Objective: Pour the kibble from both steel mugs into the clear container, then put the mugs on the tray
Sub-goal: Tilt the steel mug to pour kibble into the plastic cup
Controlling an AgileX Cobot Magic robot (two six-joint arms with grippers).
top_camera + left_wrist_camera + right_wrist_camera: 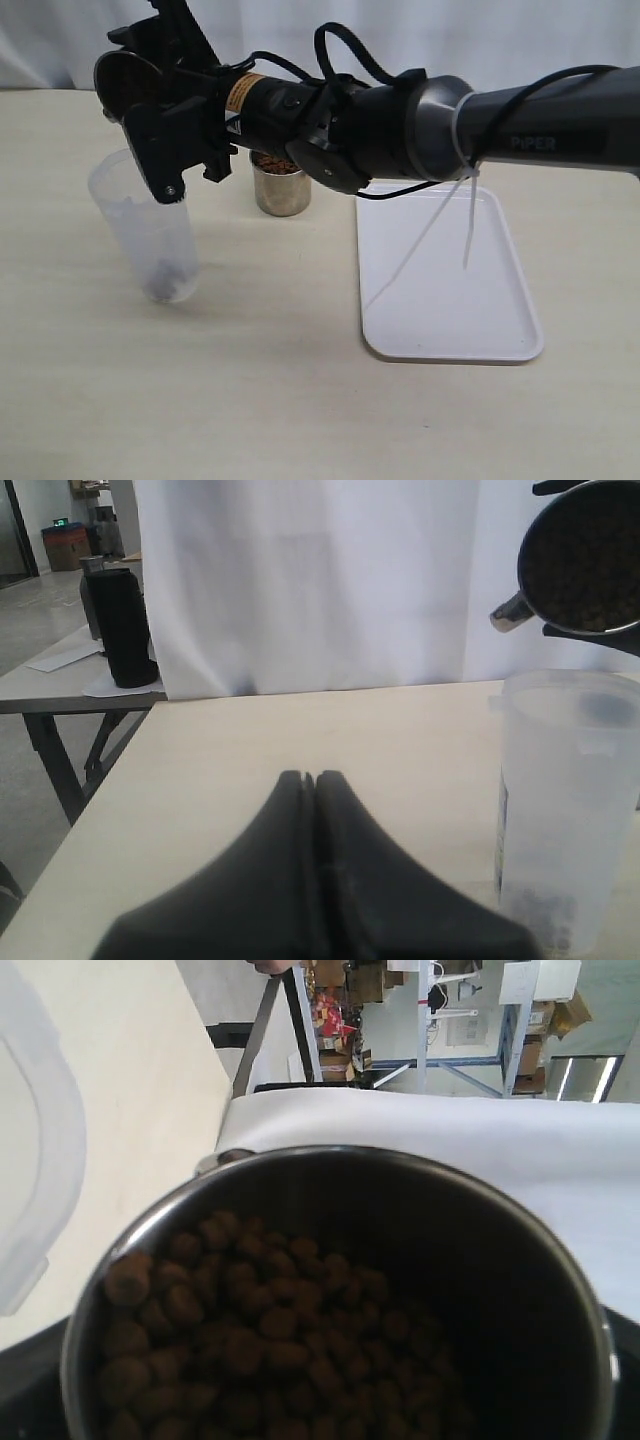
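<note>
My right gripper (150, 115) reaches across to the left and is shut on a steel mug (580, 560), held tilted just above the rim of the clear container (150, 230). That mug (340, 1290) is still full of brown kibble (250, 1340). The container (565, 800) is still empty. The second steel mug (281, 182), also holding kibble, stands upright on the table behind the arm. The white tray (445, 275) lies flat to the right. My left gripper (314, 778) is shut on nothing, well above the table beside the container.
The right arm's dark forearm (520, 125) and its cables span the scene above the tray and the second mug. A white curtain (300, 580) hangs behind the table. A neighbouring table carries a black object (122, 625).
</note>
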